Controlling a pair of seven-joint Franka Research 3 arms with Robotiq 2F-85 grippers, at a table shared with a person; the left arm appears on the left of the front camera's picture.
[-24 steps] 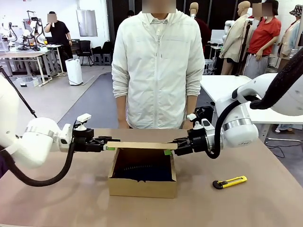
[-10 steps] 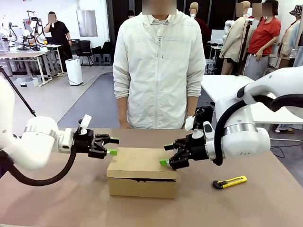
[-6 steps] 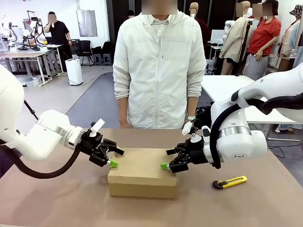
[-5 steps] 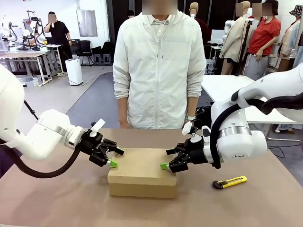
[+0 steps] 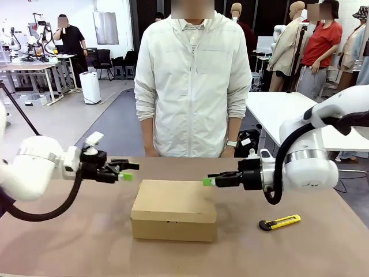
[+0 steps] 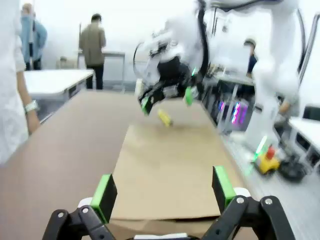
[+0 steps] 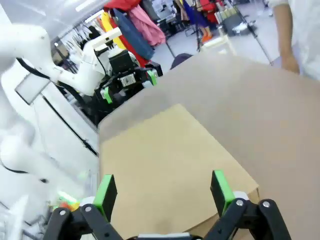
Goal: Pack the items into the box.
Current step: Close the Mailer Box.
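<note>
Box (image 5: 173,209) closed, mid-tabletop | left tool (image 5: 123,172) wide, empty — off its left end | right tool (image 5: 210,180) wide, empty — above its right end

Your box is shut and sits mid-table.

You have a plain brown corrugated cardboard box (image 5: 173,209) lying flat near the middle of the table, low and rectangular, with its long side facing you in the front view. Its flap lid is folded down level over the top, so you see no contents and cannot tell what is inside. The front wall is bare, with a small nick in its top edge near the middle. From the left wrist view you look along the smooth lid (image 6: 167,172) lengthwise; from the right wrist view the same lid (image 7: 170,165) runs away at an angle, one corner nearest you.
</note>
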